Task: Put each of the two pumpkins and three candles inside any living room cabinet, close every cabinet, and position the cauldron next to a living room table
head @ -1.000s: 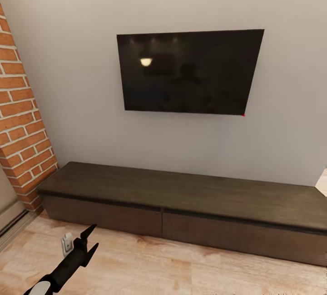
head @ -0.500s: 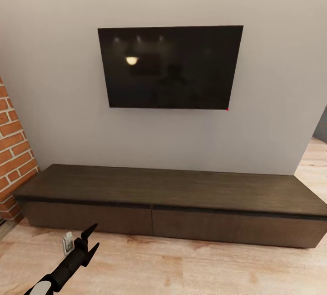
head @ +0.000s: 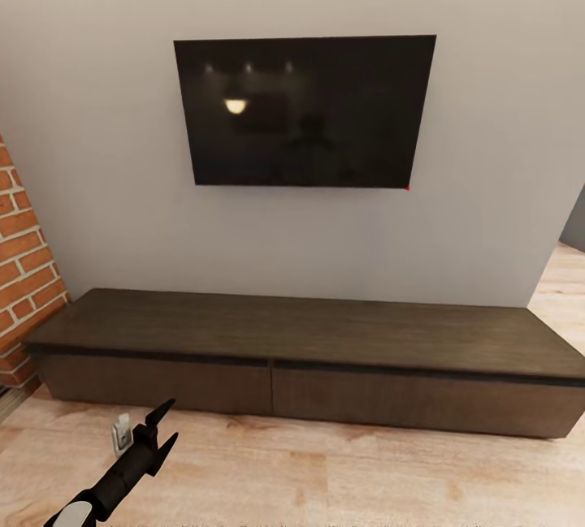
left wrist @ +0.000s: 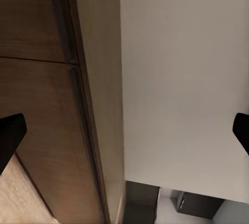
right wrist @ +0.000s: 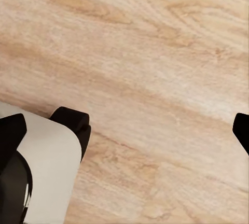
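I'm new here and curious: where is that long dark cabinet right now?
In the head view the cabinet sits on the wooden floor against the wall, below the TV, with brick at its left end.

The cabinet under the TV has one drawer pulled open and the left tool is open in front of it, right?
Not quite. Both drawer fronts of the cabinet sit flush and closed in the head view; no pale interior shows. The rest holds: it stands under the TV, and the left tool is open in front of it, its fingers spread with nothing between them.
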### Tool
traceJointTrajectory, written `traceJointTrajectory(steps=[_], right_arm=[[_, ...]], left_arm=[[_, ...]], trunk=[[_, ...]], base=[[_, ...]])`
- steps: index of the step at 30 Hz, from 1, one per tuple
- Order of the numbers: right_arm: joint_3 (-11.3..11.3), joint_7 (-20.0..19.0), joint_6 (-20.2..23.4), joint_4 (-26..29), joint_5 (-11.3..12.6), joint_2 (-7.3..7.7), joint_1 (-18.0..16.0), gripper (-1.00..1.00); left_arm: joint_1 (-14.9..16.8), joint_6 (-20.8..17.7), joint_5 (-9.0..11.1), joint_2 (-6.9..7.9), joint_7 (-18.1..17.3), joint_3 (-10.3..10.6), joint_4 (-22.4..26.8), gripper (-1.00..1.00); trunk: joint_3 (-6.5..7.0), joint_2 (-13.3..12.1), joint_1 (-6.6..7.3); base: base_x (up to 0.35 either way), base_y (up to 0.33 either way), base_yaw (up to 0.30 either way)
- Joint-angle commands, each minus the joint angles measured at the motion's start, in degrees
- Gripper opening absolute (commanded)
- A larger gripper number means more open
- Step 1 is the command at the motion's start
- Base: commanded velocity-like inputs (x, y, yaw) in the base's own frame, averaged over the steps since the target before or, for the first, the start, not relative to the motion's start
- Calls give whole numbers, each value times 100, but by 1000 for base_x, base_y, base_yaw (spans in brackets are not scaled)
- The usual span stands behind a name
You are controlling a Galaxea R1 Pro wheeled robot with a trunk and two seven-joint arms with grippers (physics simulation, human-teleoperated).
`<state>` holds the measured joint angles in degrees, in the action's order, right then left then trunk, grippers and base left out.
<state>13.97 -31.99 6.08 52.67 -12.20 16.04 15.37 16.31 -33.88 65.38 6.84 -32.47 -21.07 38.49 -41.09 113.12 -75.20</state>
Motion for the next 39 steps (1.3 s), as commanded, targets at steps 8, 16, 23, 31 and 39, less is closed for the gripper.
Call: traceJointTrajectory(steps=[8, 16, 23, 31, 39], right_arm=[[-37, 3, 176, -115, -89, -139, -27, 100], [-49, 7, 200, -133, -97, -211, -27, 100], [-50, 9, 200, -134, -97, -214, -25, 100], [-50, 9, 200, -134, -97, -215, -26, 100], [-52, 7, 201, -134, -98, -215, -26, 100]], left_arm=[[4, -40, 27, -21, -3, -11, 24, 100], [4, -29, 27, -59, 1, -13, 48, 100], [4, -23, 27, -61, 11, -13, 52, 100], [4, -22, 27, -60, 12, -11, 53, 100], [4, -13, 20, -60, 12, -17, 53, 100]], trunk=[[-149, 325, -176], [-238, 525, -286], [-346, 766, -418], [-490, 1087, -593], [-526, 1167, -637]], base=[[0, 0, 0], [0, 0, 0], [0, 0, 0], [0, 0, 0], [0, 0, 0]])
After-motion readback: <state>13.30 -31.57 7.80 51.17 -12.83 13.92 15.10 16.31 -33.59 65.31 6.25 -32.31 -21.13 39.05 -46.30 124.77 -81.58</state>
